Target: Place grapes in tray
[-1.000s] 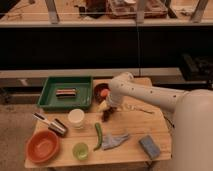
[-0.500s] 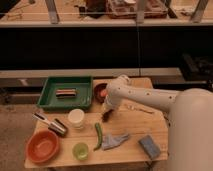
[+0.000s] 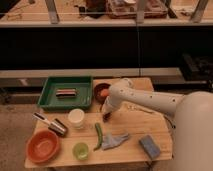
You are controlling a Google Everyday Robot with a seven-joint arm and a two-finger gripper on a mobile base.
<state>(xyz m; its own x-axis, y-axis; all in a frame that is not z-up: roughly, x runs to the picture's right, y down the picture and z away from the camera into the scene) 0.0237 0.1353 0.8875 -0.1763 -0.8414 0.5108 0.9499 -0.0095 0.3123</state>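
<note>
The green tray (image 3: 50,102) lies at the table's back left, with a small dark item in its middle. My white arm reaches in from the right. My gripper (image 3: 106,114) points down at the table, just in front of the dark red bowl (image 3: 98,89) and right of the tray. A small dark red-purple lump, the grapes (image 3: 107,119), shows right at the gripper's tip on the wood and is mostly hidden by it. The grapes are outside the tray.
An orange fruit (image 3: 104,93) sits in the dark red bowl. A white cup (image 3: 76,118), green chili (image 3: 98,135), grey-blue cloth (image 3: 115,140), blue sponge (image 3: 149,146), green cup (image 3: 80,150), orange bowl (image 3: 42,146) and a silver can (image 3: 59,127) lie on the table.
My arm has barely moved, keeping the gripper in front of the dark red bowl.
</note>
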